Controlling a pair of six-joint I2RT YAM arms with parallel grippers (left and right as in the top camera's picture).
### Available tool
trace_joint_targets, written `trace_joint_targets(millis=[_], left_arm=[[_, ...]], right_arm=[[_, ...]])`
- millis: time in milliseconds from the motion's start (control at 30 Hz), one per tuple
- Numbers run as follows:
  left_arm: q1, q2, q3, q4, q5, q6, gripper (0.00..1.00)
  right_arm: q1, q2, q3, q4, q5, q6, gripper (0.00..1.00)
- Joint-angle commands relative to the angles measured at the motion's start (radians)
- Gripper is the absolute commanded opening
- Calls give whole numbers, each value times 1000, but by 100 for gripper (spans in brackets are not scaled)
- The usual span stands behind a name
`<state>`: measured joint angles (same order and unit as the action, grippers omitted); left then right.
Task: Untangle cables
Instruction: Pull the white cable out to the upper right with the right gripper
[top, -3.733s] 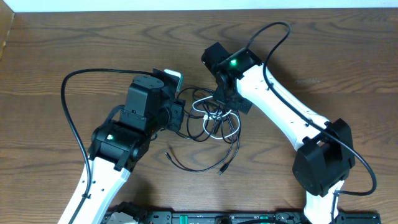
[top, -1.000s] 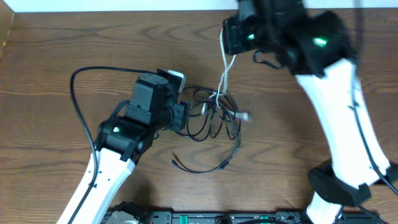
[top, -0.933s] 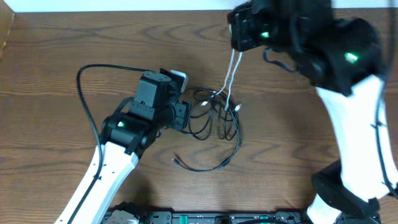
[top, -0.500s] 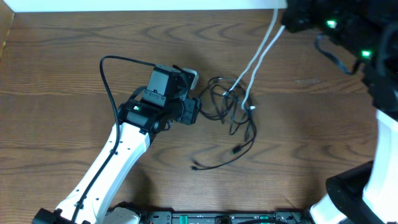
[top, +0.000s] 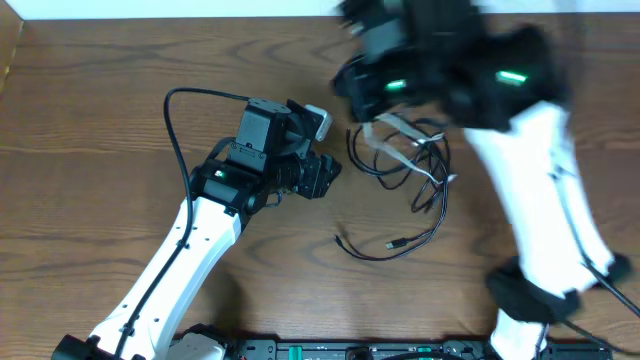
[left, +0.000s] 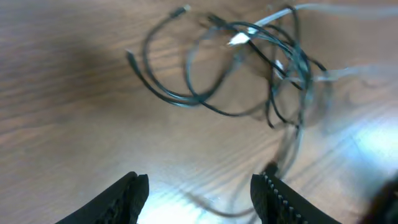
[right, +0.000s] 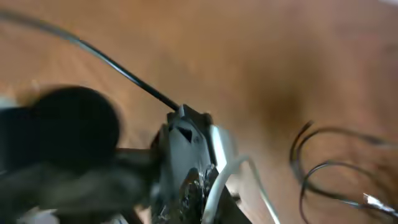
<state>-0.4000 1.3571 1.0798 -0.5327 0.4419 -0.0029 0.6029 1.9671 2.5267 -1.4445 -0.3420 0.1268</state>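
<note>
The cables (top: 415, 165) lie as a loose tangle of thin black cords on the wooden table, with one long strand (top: 385, 250) trailing toward the front. A white section (top: 398, 127) runs from the tangle up to my right gripper (top: 375, 112), which is blurred and appears shut on it. In the right wrist view the white cord (right: 214, 186) rises from the bottom centre, and black loops (right: 323, 174) lie to the right. My left gripper (top: 328, 178) is open just left of the tangle. In the left wrist view its jaws (left: 202, 186) are apart, with the tangle (left: 273, 56) ahead.
The left arm's own thick black cable (top: 190, 100) loops over the table at the left. The left wrist housing (right: 186, 155) fills the middle of the right wrist view. The table's back edge (top: 200, 18) runs along the top.
My right arm lifted the white cord up and to the right, then swung back left and lower. The tangle was dragged to the right, and my left arm followed it.
</note>
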Motion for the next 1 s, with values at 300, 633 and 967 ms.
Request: trace_joint_targets(millis=[300,633,967], left_arm=[[-23,5,2,-45,222,249,59],[-88,96,2,88,220,272,58],[-135,246,2,277,220,248,58]], right_arm=[[-4,4,138,91,31,-98,1],[-125,-164,333,124,49,-34,1],[-158,-286,333,97,52,-35,1]])
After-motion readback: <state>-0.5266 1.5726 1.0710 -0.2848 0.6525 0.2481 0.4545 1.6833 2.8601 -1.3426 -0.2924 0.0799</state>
